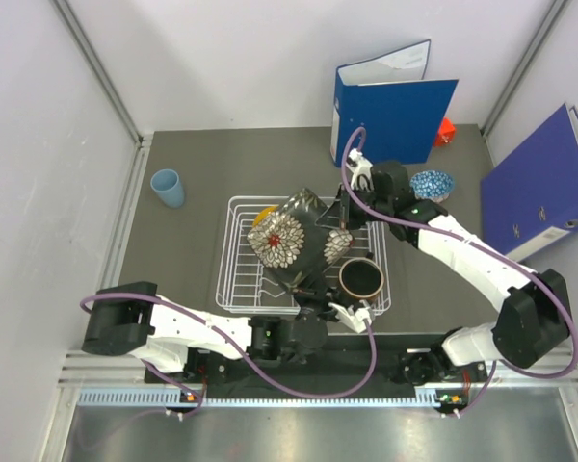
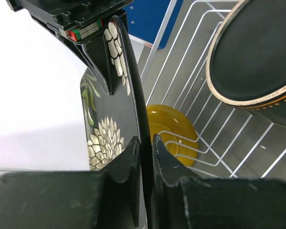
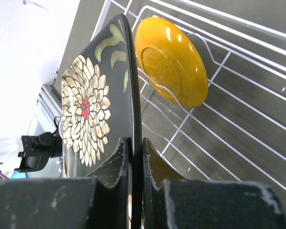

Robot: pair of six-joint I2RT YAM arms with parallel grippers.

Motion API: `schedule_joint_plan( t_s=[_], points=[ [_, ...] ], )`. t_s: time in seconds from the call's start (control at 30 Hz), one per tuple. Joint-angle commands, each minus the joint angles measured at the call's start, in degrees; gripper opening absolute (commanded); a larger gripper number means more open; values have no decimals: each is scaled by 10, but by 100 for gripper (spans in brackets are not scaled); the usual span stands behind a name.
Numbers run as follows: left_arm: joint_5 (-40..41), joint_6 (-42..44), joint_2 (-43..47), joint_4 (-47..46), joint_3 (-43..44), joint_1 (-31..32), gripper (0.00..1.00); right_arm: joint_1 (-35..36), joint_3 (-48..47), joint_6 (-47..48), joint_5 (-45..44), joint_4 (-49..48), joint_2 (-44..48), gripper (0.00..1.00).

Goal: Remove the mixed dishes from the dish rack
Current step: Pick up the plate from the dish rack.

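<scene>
The black square plate [image 1: 289,241], with pale flowers on its face, stands on edge over the white wire dish rack [image 1: 233,279]. My left gripper [image 1: 311,289] is shut on its near edge [image 2: 144,143]. My right gripper [image 1: 344,214] is shut on its far edge [image 3: 136,148]. The small yellow dish [image 1: 264,214] leans in the rack's dividers behind the plate; it also shows in the wrist views [image 2: 174,129] [image 3: 171,62]. The dark brown mug [image 1: 360,278] stands in the rack's near right corner [image 2: 257,62]. The light blue cup [image 1: 168,188] and the speckled bowl [image 1: 432,183] stand on the table.
A blue ring binder [image 1: 390,111] stands open at the back, with a small red block [image 1: 445,132] beside it. A second binder [image 1: 539,188] leans on the right wall. White walls close in the grey table [image 1: 183,250] on both sides.
</scene>
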State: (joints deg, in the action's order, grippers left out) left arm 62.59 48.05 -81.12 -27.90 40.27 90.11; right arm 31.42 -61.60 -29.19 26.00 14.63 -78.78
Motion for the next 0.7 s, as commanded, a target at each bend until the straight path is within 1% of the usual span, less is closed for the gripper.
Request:
schedule_joint_plan(
  t_s=[0.0,0.07,0.1,0.17,0.2,0.27,0.3,0.33,0.4,0.43,0.63,0.67],
  points=[
    [22,57,33,-73,39,2,4,15,2,57,-71,-18,33,0],
    [25,53,38,-72,41,-1,10,15,1,56,-71,-18,35,0],
    [27,51,40,-71,44,-2,16,15,1,55,-74,-18,36,0],
    [31,42,46,-66,46,-4,23,15,0,52,-78,-12,39,0],
    [32,39,49,-52,49,-4,35,15,-1,51,-81,-10,42,0],
    [37,28,52,-46,51,-5,51,15,-3,50,-87,-9,46,0],
    [37,27,54,-47,51,-5,57,15,-4,49,-88,-7,48,0],
    [39,23,55,-44,51,-6,65,15,-6,48,-92,-7,49,0],
    [45,20,56,-45,50,-7,76,15,-9,48,-90,-5,49,0],
    [46,19,57,-46,52,-8,99,15,-10,46,-91,-5,48,0],
    [58,7,79,-59,56,-19,99,10,-14,27,-85,-17,50,0],
    [60,-6,86,-56,62,-22,99,5,-16,22,-82,-21,49,0]
  ],
)
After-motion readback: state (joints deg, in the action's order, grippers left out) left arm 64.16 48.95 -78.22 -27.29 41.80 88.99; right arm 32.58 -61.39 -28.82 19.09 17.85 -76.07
